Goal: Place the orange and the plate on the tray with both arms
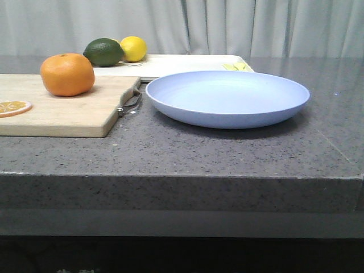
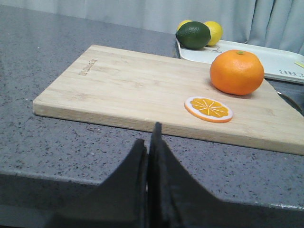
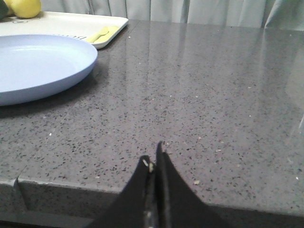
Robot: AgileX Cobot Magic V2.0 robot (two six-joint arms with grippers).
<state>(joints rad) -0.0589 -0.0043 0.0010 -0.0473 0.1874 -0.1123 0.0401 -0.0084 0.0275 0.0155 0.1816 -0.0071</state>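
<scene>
The orange sits on the wooden cutting board at the left; it also shows in the left wrist view. The lavender-blue plate lies on the grey counter at centre, also in the right wrist view. The cream-white tray lies behind both, also seen in the left wrist view and the right wrist view. My left gripper is shut and empty at the counter's front edge, short of the board. My right gripper is shut and empty at the front edge, right of the plate. Neither gripper shows in the front view.
A green lime and a yellow lemon sit on the tray's left end, yellow pieces on its right end. A dried orange slice lies on the board. The board's metal handle points toward the plate. Curtains hang behind.
</scene>
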